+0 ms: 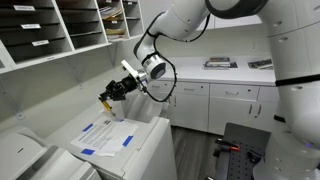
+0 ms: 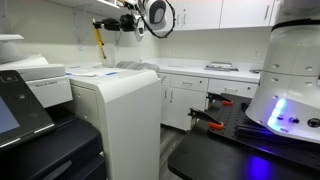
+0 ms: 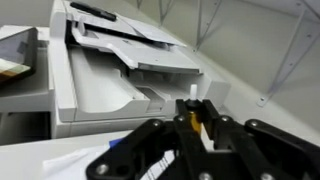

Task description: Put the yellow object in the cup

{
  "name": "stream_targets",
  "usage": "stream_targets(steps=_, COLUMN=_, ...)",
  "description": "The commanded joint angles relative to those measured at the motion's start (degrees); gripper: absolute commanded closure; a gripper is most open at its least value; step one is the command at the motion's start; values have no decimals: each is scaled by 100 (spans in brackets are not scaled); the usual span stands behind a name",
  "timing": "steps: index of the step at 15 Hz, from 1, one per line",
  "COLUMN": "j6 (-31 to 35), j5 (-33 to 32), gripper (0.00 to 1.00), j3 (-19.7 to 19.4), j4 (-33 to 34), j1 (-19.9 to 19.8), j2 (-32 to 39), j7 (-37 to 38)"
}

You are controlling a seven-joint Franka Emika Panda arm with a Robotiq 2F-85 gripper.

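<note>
Gripper (image 1: 105, 98) held aloft above the white cabinet top (image 1: 135, 128), its fingers clenched on the yellow object (image 1: 103, 101), seen in both exterior views. In an exterior view the yellow object (image 2: 98, 38) hangs nearly upright from the gripper (image 2: 101, 24), clear of the surface below. In the wrist view the gripper (image 3: 197, 122) fills the lower half of the picture, and the yellow object (image 3: 199, 124) shows as a small yellow patch between the dark fingers (image 3: 222, 135), with a pale end above it. White paper sheets with blue marks (image 1: 108, 137) lie flat on the cabinet top, below and just beside the gripper. A large office printer (image 3: 110, 75) stands beyond the gripper in the wrist view. Wall shelving with paper slots (image 1: 60, 25) rises behind the arm. A counter with drawers (image 2: 215, 85) runs along the far wall. A cup can be made out in both exterior views.
</note>
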Motion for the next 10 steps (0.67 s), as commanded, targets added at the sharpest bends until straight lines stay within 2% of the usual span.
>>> stream_targets(steps=1, j6=-20, j5=-125, gripper=95, j3=-27, j4=-88, j1=41, j2=-132, j7=-271)
stream_targets(steps=2, j6=-53, j5=-239, gripper=95, j3=-37, j4=-67, j1=47, j2=-132, j7=-377)
stream_targets(steps=3, j6=-13, j5=-107, gripper=78, j3=-18, j4=7, j1=28, j2=-10, j7=-216)
stream_targets(steps=10, j6=-13, j5=-196, gripper=78, j3=-19, j4=7, j1=37, j2=-34, j7=-313)
